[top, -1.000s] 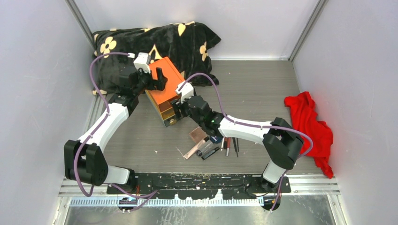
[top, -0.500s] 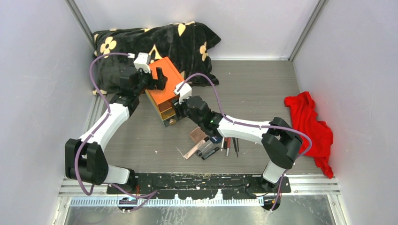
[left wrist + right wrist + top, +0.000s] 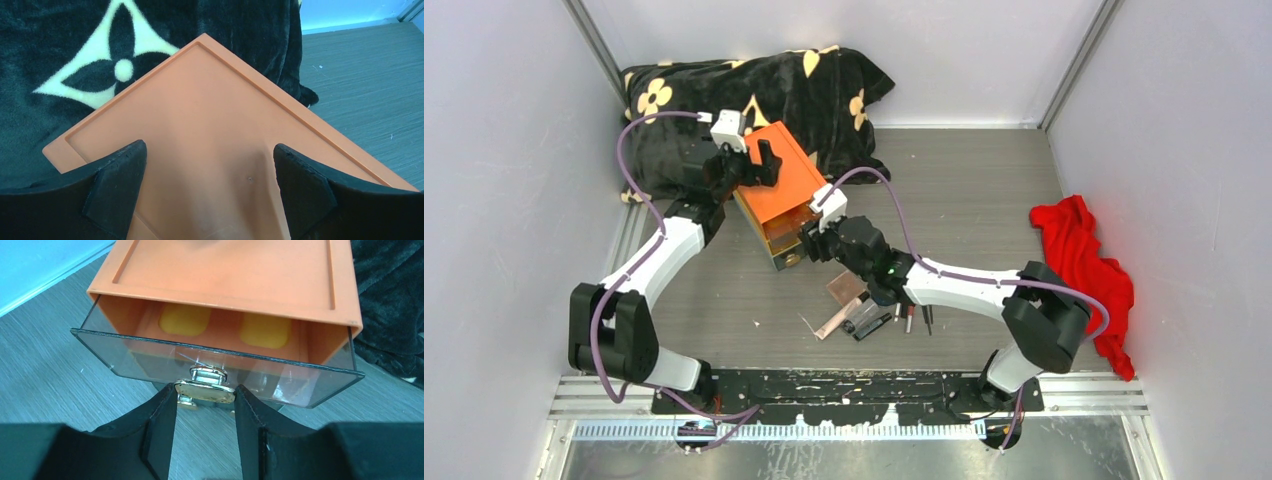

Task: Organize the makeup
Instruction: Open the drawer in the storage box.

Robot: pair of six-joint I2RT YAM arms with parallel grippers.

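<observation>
The makeup lies in a cluster on the table: a pink square compact (image 3: 845, 289), a pinkish tube (image 3: 831, 323), a black tube (image 3: 871, 326) and thin pencils (image 3: 910, 317). My right gripper (image 3: 808, 247) is shut on the gold handle (image 3: 204, 391) of the top clear drawer (image 3: 150, 357) of the orange box (image 3: 776, 187); the drawer stands pulled partly out. My left gripper (image 3: 762, 163) is open, its fingers (image 3: 117, 182) resting on the box's top (image 3: 210, 150). The round dark compact is not visible.
A black blanket with cream flowers (image 3: 754, 95) lies behind the box at the back left. A red cloth (image 3: 1086, 270) lies at the right wall. Grey walls close in the table on three sides.
My right gripper has closed on the handle and moved slightly toward the near side, and the top drawer stands partly out of the box. The left gripper has stayed on the box top.
</observation>
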